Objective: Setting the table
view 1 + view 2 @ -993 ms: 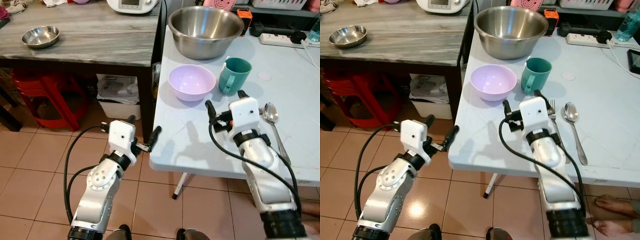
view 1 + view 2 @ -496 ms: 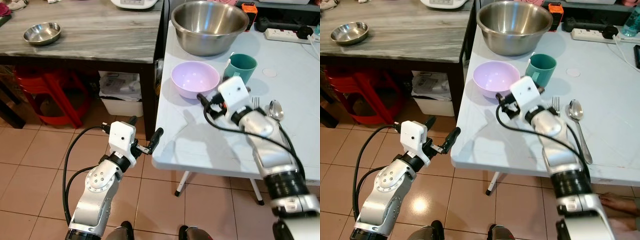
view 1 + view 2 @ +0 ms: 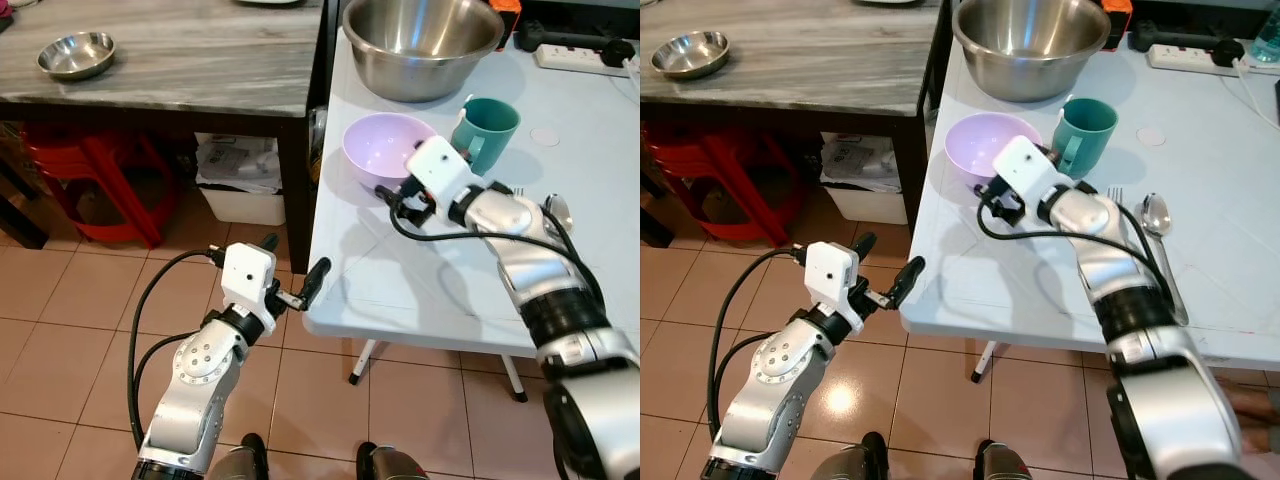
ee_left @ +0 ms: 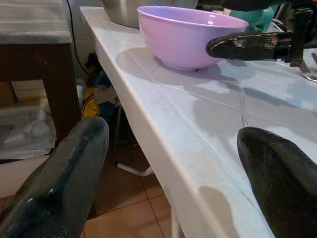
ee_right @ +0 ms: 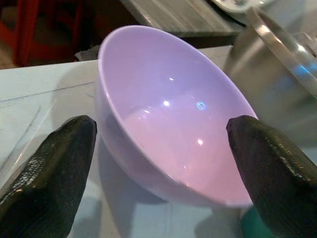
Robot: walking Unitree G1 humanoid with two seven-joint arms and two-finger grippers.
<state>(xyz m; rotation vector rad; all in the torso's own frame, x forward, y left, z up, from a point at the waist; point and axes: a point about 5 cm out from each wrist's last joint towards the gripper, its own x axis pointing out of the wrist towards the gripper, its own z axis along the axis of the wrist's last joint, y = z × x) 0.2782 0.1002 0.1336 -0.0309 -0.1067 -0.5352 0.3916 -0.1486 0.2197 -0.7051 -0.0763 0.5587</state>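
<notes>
White tabletop carries a lilac bowl near its left edge, before the steel bowl. Spread right end effector sits just beside the lilac bowl, fingers straddling its near rim. Left end effector, also spread, hangs farther off, beside the tabletop's edge.

White table carries lilac bowl, steel bowl, teal mug.
</notes>
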